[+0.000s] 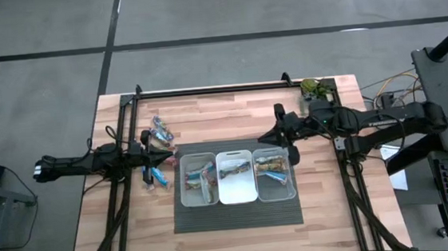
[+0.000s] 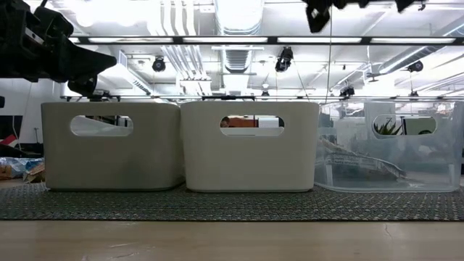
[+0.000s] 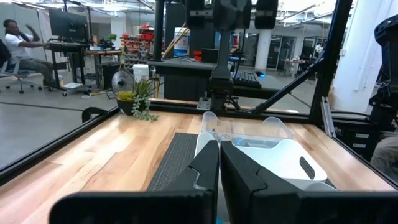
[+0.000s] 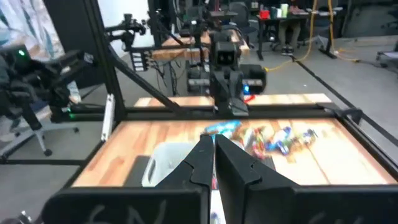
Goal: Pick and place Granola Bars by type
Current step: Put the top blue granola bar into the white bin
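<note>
Step in hand: I judged this a pause between picks, since neither arm carried a bar and some bars already lay sorted in the 3 bins (image 1: pixel 238 195) on the dark mat (image 1: pixel 239 215).
Left jaws: my left gripper (image 1: pixel 168 157) hung above the counter (image 1: pixel 231 113) just left of the bins, pressed fully together, holding nothing.
Right jaws: my right gripper (image 1: pixel 263 137) hung over the far edge of the right bin, also pinched tight and empty.
Loose bars: a small heap of granola bars (image 1: pixel 159 131) lay on the counter near the left gripper, with a blue bar (image 1: pixel 158 176) closer to me beside the left bin.
Bins: the left and right ones held a few wrapped bars, the middle one about one; I could not read the types from above.
Plant: a green plant (image 1: pixel 311 88) sat at the far right corner, not part of the job.
Next move, my guess: the left jaws needed to part, drop over 1 loose bar, close across its narrow side, then carry it to the bin holding matching wrappers.
</note>
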Controlling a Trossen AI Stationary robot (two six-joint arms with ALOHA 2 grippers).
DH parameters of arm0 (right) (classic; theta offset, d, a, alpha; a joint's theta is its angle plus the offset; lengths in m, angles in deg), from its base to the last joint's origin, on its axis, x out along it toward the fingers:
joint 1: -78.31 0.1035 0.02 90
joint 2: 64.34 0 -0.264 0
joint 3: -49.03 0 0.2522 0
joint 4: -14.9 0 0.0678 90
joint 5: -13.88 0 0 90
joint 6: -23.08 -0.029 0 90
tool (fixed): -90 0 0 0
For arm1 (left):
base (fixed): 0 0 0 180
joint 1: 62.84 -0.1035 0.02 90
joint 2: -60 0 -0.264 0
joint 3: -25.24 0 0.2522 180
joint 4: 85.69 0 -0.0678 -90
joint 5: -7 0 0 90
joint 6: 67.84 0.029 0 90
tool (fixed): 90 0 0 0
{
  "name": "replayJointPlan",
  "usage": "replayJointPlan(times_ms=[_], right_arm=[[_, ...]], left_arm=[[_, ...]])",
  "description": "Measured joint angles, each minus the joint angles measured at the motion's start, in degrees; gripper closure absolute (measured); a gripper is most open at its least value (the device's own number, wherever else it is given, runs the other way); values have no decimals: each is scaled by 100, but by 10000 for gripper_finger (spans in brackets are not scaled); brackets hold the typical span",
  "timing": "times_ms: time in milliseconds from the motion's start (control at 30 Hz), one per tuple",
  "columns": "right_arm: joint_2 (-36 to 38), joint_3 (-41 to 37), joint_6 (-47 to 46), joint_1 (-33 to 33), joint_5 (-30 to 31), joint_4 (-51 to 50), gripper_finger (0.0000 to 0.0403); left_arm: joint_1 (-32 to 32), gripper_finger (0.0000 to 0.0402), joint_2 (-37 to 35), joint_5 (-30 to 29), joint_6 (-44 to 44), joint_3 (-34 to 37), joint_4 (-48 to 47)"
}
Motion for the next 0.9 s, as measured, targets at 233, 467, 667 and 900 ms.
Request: replayJointPlan(times_ms=[233, 467, 667, 900], right_arm=[[692, -790, 20, -111, 0, 217, 394], [1485, -1304, -32, -323, 2, 217, 394], [2124, -1838, -28, -348, 1, 213, 394], [2716, -2388, -50, -348, 2, 215, 394]], left_arm=[[0, 402, 2, 0, 1, 1, 1], [0, 402, 1, 0, 0, 0, 0], [0, 402, 2, 1, 1, 1, 0], [0, 402, 2, 0, -1, 2, 0]])
